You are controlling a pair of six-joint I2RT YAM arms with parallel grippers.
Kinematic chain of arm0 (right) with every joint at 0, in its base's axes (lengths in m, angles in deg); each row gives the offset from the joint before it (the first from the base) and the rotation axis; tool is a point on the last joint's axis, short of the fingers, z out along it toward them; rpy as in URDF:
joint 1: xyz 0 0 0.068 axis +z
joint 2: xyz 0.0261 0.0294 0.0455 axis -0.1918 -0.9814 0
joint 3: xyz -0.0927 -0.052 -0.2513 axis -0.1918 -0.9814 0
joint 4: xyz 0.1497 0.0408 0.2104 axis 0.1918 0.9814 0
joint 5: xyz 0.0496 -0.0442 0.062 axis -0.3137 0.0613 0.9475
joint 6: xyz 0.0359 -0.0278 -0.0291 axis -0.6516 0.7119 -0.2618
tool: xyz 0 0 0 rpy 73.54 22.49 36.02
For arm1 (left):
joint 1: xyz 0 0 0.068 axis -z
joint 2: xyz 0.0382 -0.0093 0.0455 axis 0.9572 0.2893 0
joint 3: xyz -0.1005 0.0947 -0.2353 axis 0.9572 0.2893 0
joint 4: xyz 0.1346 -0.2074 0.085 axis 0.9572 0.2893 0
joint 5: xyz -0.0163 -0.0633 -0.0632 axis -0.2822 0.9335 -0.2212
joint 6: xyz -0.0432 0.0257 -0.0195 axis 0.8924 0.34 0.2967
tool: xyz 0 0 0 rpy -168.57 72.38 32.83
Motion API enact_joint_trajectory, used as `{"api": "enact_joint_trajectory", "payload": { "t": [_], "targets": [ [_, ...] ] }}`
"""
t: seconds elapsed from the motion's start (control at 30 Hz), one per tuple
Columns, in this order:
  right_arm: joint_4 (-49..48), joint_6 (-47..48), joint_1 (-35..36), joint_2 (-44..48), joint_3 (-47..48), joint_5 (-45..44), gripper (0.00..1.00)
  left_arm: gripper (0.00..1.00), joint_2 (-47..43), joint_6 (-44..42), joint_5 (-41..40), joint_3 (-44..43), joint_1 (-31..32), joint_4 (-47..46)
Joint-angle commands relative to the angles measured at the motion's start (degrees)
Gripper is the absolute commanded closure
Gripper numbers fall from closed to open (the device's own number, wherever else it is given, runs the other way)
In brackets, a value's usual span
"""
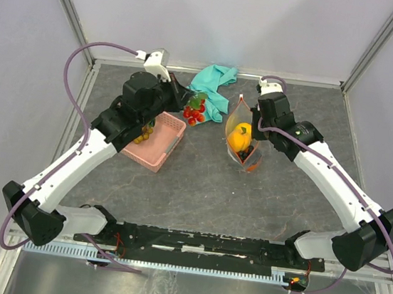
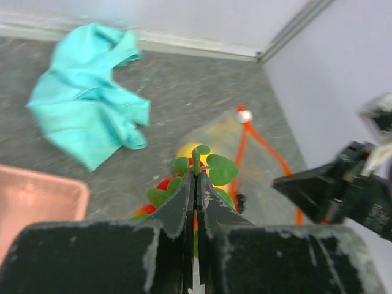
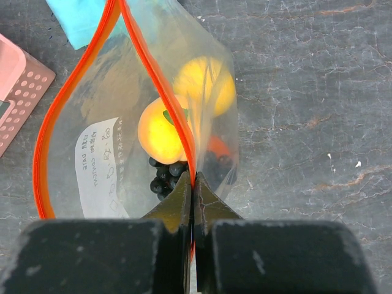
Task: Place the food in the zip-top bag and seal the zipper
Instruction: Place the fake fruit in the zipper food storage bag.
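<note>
My left gripper [image 1: 187, 103] [image 2: 196, 177] is shut on the green stem of a bunch of small red fruits with green leaves [image 1: 194, 110] [image 2: 202, 171], held in the air left of the bag. The clear zip-top bag [image 1: 242, 135] [image 3: 116, 141] stands open between the arms, with its red-orange zipper [image 3: 150, 79] spread wide. My right gripper [image 1: 258, 126] [image 3: 193, 177] is shut on the bag's zipper edge and holds the mouth up. Inside the bag lie a yellow-orange fruit [image 3: 160, 131], another yellow fruit [image 3: 205, 86] and dark berries [image 3: 164, 174].
A pink plastic basket [image 1: 156, 140] [image 3: 15, 92] sits left of the bag with brownish berries [image 1: 143, 134] in it. A teal cloth [image 1: 215, 85] [image 2: 86, 116] lies at the back centre. The cage walls and metal frame close in the back and sides.
</note>
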Motion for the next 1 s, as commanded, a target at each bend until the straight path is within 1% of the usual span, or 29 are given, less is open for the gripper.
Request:
{"api": "enact_joint_trajectory", "payload": {
  "t": [0.0, 0.2, 0.53, 0.63, 0.73, 0.87, 0.97],
  "targets": [
    [-1.0, -1.1, -0.2, 0.2, 3.0, 0.1, 0.99, 0.97, 0.5, 1.8, 5.9, 0.2, 2.8, -13.2],
    [-1.1, -2.0, -0.2, 0.8, 2.8, 0.6, 0.99, 0.97, 3.6, -0.2, 7.9, 0.1, 7.9, -19.8],
    [-1.0, -3.5, -0.2, 1.1, 2.9, 2.2, 0.99, 0.97, 11.3, -0.7, 7.6, -1.2, 14.3, -25.9],
    [-1.0, -3.5, -0.2, 1.0, 3.2, 2.3, 0.99, 0.97, 13.5, -0.9, 5.9, -1.4, 14.5, -25.2],
    [-1.0, -3.5, -0.2, 1.1, 3.6, 2.4, 0.99, 0.97, 14.9, -1.0, 3.1, -1.7, 14.6, -22.9],
    [-0.9, -3.6, -0.2, 1.1, 3.8, 2.4, 0.99, 0.97, 17.2, -1.1, 1.5, -2.6, 14.6, -18.7],
    [-1.0, -3.7, -0.2, 0.8, 4.0, 3.1, 0.99, 0.97, 19.1, -1.4, 0.3, -3.2, 14.6, -17.3]
  ]
}}
